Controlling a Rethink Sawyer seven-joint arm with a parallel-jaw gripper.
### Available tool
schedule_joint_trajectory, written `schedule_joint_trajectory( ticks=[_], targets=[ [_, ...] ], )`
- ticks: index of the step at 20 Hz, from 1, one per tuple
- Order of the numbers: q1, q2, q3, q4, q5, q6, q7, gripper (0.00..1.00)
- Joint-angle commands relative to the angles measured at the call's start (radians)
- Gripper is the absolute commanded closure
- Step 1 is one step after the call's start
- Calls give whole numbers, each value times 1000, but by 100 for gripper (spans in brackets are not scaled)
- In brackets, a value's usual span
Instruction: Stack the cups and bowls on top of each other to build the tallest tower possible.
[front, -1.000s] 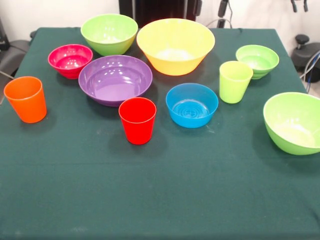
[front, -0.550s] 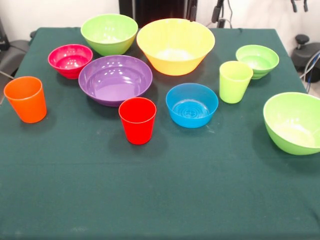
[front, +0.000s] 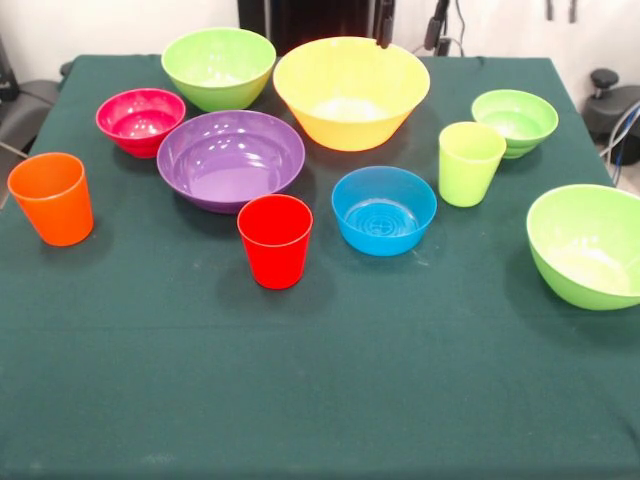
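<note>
Ten plastic vessels, all upright, mouths up, none stacked, each standing apart from its neighbours on a dark green tablecloth (front: 320, 400). Landmark: the purple bowl (front: 231, 158), wide and shallow, left of the cloth's middle. Magenta bowl (front: 140, 120), small: just left of the purple bowl and slightly behind it. Large lime green bowl (front: 218, 66): behind the purple bowl, near the cloth's far edge. Yellow bowl (front: 351, 92), the largest: behind and right of the purple bowl, close to its rim. Red cup (front: 275, 240): just in front of the purple bowl, toward its right side. Blue bowl (front: 384, 210): right of the purple bowl and a little nearer the camera. Lime green cup (front: 470, 163): further right, beyond the blue bowl. Small lime green bowl (front: 514, 122): right of that cup and behind it. Third lime green bowl (front: 590, 245): far right, well apart from the purple bowl, cut by the frame edge. Orange cup (front: 52, 198): far left, in front of the magenta bowl. Gripper (front: 410, 25): only dark tips at the top edge above the yellow bowl's far rim; whether parted or closed cannot be told.
</note>
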Motion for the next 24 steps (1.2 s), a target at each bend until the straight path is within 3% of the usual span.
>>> schedule_joint_trajectory(
  ticks=[1, 9, 24],
  targets=[
    [-37, 9, 93, 46, -58, -74, 73, 0],
    [-98, -18, 119, 150, -69, -128, 82, 0],
    [-141, -30, 133, 227, -85, -180, 102, 0]
  ],
)
